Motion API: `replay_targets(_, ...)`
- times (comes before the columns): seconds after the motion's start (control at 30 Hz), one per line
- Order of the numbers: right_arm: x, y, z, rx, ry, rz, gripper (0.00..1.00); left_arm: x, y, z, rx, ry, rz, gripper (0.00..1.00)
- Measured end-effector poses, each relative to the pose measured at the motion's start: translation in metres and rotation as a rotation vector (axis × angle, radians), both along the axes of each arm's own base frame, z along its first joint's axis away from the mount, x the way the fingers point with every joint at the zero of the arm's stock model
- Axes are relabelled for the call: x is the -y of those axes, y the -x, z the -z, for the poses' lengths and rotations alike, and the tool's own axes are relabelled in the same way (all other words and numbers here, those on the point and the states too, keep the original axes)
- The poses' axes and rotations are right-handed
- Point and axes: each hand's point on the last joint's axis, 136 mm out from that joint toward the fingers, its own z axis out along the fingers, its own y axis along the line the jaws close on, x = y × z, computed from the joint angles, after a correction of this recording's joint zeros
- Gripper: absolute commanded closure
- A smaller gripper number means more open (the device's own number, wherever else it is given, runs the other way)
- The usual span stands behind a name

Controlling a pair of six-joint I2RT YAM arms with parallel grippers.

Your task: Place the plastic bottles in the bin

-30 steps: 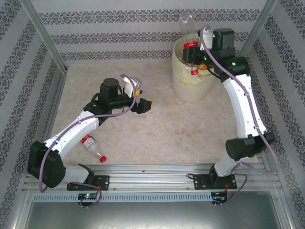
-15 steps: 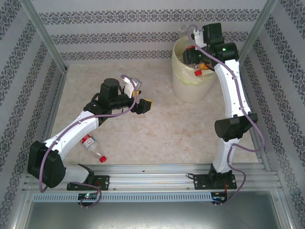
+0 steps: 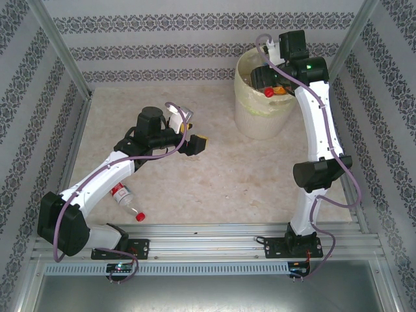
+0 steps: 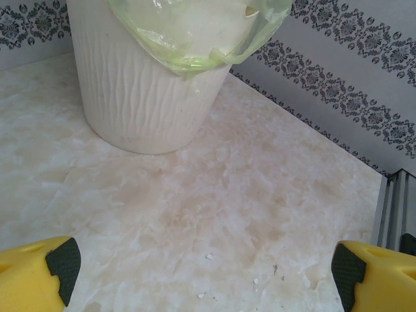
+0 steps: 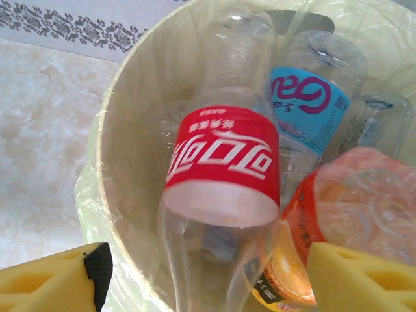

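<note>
My right gripper (image 3: 270, 81) hangs over the pale-yellow bin (image 3: 250, 120); its jaws are open. Between them stands a clear plastic bottle with a red label (image 5: 224, 159), inside the bin, with a gap on each side to the yellow fingers (image 5: 361, 279). Its red cap (image 3: 268, 93) points toward the gripper. Beside it in the bin lie a blue-labelled bottle (image 5: 309, 104) and an orange-labelled one (image 5: 338, 221). Another bottle with a red cap (image 3: 127, 198) lies on the table by the left arm. My left gripper (image 3: 194, 135) is open and holds nothing, mid-table, facing the bin (image 4: 143, 84).
A clear greenish liner (image 4: 195, 32) hangs over the bin's rim. Patterned walls enclose the table on three sides, with the bin close to the back right corner. A metal rail (image 3: 208, 234) runs along the near edge. Bare tabletop (image 4: 214, 195) lies between my left gripper and the bin.
The right gripper has dropped lower over the bin and its jaws have opened. The red-labelled bottle, earlier sticking up above the rim, now sits down inside. The left arm has not moved.
</note>
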Motion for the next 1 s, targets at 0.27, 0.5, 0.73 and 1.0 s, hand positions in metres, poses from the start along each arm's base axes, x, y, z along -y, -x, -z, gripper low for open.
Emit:
replay_targets(0.27, 0.000, 0.001, -0.003, 0.007, -0.005, 0.001, 0.21, -0.003, -0.002, 0.001, -0.004, -0.012, -0.020, 0.00)
replay_targets(0.5, -0.004, 0.025, -0.013, 0.029, -0.053, -0.023, 0.18, -0.017, -0.010, -0.005, -0.011, -0.040, -0.127, 0.00)
replay_targets(0.73, -0.012, 0.073, -0.034, 0.101, -0.158, -0.067, 0.16, -0.060, 0.001, -0.019, -0.057, -0.061, -0.357, 0.00)
replay_targets(1.0, -0.038, 0.137, -0.006, 0.088, -0.385, -0.152, 0.11, -0.142, 0.045, 0.009, -0.264, -0.149, -0.749, 0.00)
